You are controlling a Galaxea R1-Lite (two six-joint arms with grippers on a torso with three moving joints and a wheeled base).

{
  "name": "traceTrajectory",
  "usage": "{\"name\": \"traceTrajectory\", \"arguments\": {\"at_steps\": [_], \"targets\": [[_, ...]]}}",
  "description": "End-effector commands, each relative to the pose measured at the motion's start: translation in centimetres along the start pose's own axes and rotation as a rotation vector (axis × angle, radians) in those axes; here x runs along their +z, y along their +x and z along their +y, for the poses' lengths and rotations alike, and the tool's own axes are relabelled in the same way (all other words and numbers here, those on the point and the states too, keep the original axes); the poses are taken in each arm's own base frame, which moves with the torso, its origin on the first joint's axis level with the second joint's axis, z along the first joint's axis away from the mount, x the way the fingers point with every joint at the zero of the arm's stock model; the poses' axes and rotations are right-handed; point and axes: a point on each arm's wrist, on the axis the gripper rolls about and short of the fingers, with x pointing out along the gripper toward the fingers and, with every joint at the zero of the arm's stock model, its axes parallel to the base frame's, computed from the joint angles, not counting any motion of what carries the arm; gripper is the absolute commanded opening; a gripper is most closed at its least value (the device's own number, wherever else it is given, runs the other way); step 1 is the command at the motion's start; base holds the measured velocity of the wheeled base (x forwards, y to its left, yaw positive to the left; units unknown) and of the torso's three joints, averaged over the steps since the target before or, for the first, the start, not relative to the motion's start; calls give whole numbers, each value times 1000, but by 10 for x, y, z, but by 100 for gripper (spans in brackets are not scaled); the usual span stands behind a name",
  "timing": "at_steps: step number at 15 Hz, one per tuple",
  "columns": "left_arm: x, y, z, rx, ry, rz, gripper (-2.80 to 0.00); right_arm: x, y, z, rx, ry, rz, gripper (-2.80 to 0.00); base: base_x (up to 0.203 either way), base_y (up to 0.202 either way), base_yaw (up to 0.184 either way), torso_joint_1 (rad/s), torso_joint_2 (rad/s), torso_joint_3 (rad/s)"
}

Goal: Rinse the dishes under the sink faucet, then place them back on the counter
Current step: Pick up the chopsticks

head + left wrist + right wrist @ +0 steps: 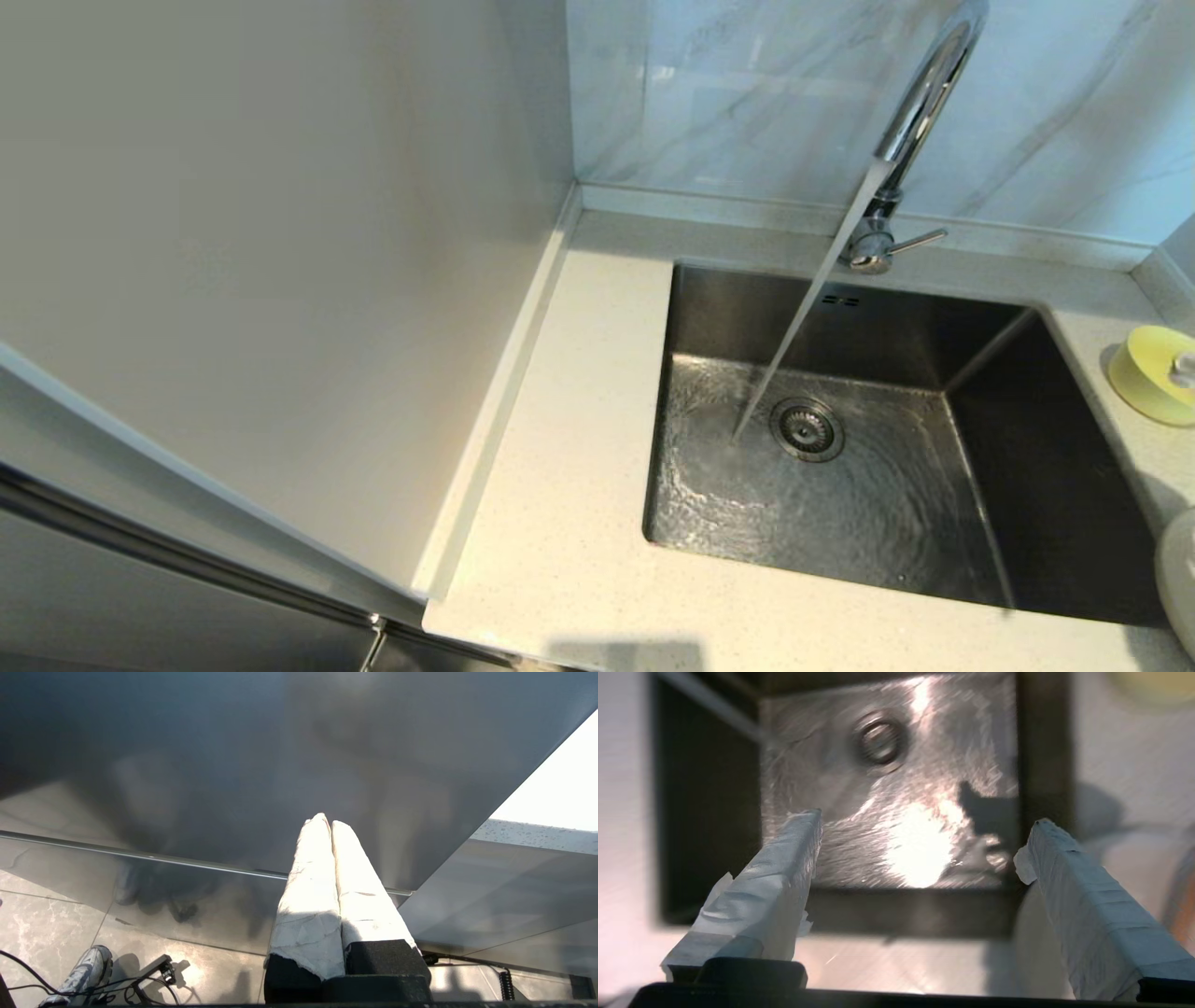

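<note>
The chrome sink faucet (920, 103) stands at the back of the counter (579, 448), with water pouring from it into the steel basin (934, 523). The pale-yellow bowl (1153, 373) sits on the counter right of the basin. The off-white plate (1178, 579) shows at the right edge, nearer me. The chopsticks are out of view. Only a tip of my right gripper appears in the head view, at the right edge. My right gripper (927, 822) hangs open and empty above the basin's near edge, with the drain (880, 742) beyond it. My left gripper (325, 821) is shut and empty, parked low by a grey cabinet front.
A grey wall panel (280, 233) rises along the counter's left side. The faucet's thin lever (920, 243) points right. Water ripples across the basin floor around the drain (806, 429). In the left wrist view, cables and a shoe (88, 970) lie on the tiled floor.
</note>
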Motion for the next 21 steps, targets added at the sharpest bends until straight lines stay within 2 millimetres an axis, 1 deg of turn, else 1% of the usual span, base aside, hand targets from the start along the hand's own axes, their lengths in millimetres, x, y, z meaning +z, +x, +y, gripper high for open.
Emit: {"name": "traceTrajectory", "arguments": {"at_steps": [1,3,4,5,6,7,9,12,13,15,16,18,21], "targets": [[0,0,0,0,0,0,-280,-22,-47,19,78,8,-43,0,0,0,0,0,0,0],[0,0,0,-1,0,0,-280,-43,-75,29,151,36,-38,0,0,0,0,0,0,0],[0,0,0,0,0,0,-280,-52,-84,32,166,47,-28,0,0,0,0,0,0,0],[0,0,0,-1,0,0,-280,-58,-86,32,160,62,-9,0,0,0,0,0,0,0],[0,0,0,0,0,0,-280,-59,-81,29,124,72,3,0,0,0,0,0,0,0],[0,0,0,0,0,0,-280,-62,-74,24,49,83,23,0,0,0,0,0,0,0],[0,0,0,-1,0,0,-280,-66,-52,11,-80,86,97,0,0,0,0,0,0,0],[0,0,0,0,0,0,-280,-60,-15,-12,-366,74,172,0,0,0,0,0,0,0],[0,0,0,0,0,0,-280,-58,-8,-21,-429,59,193,0,0,0,0,0,0,0],[0,0,0,-1,0,0,-280,-53,1,-38,-512,31,250,0,0,0,0,0,0,0],[0,0,0,0,0,0,-280,-49,6,-47,-544,42,279,0,0,0,0,0,0,0],[0,0,0,-1,0,0,-280,-43,10,-65,-604,80,334,0,0,0,0,0,0,0],[0,0,0,0,0,0,-280,-42,20,-89,-609,136,410,0,0,0,0,0,0,0]]}}
